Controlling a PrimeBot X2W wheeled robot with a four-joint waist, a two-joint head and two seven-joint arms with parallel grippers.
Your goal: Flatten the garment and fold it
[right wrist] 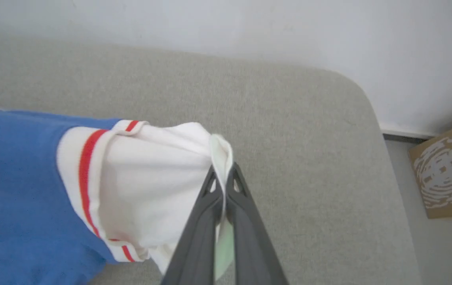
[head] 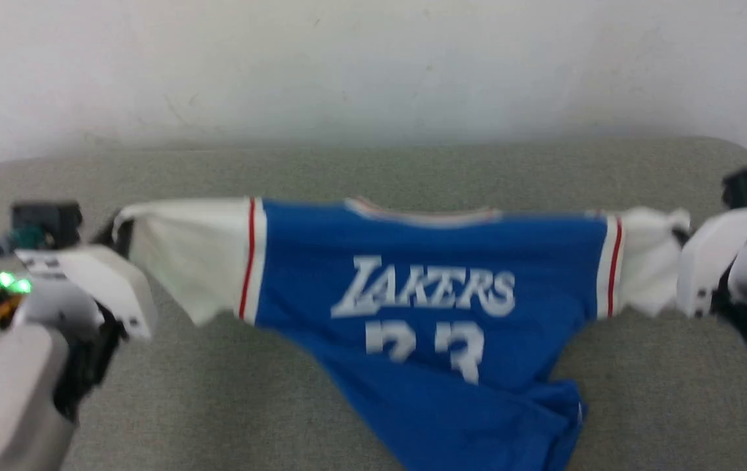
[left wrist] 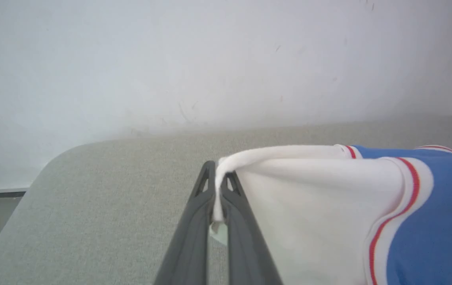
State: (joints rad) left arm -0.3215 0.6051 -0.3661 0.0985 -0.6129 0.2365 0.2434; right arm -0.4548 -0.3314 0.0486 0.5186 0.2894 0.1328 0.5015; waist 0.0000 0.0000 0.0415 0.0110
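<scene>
**Blue jersey held stretched by both sleeves above a grey padded surface**

A bright blue short-sleeved jersey T-shirt (head: 426, 294) with white sleeves, red-and-white trim and white "LAKERS" lettering over a partly hidden number is seen spread sideways, front facing the head camera. It is stretched between the two arms across the middle of a grey-green fabric-covered surface with rounded corners (head: 216, 405). The collar edge runs in a nearly straight line. The lower body (head: 478, 425) sags towards the near edge and is gathered into loose folds. Whether that bunched part rests on the surface cannot be told for certain.

In the left wrist view, the jaws of the left gripper (left wrist: 219, 174) are closed on the edge of the white sleeve at the robot's left (left wrist: 309, 206), with a thin strip of cloth pinched between the dark fingers. In the right wrist view, the right gripper (right wrist: 223, 178) is clamped the same way on the bunched end of the other white sleeve (right wrist: 154, 186). A plain white wall (head: 373, 65) stands behind the surface, and a brown cardboard box (right wrist: 447, 174) sits on the floor beyond its right-hand corner.

Several risks can be judged from here. Only a narrow edge of cloth is gripped on each side, so a sleeve could be pulled free if the arms are drawn further apart. If the garment is laid down with the lower part left crumpled, creases would be trapped underneath. Uneven lowering of the two arms would leave it skewed for folding.
</scene>
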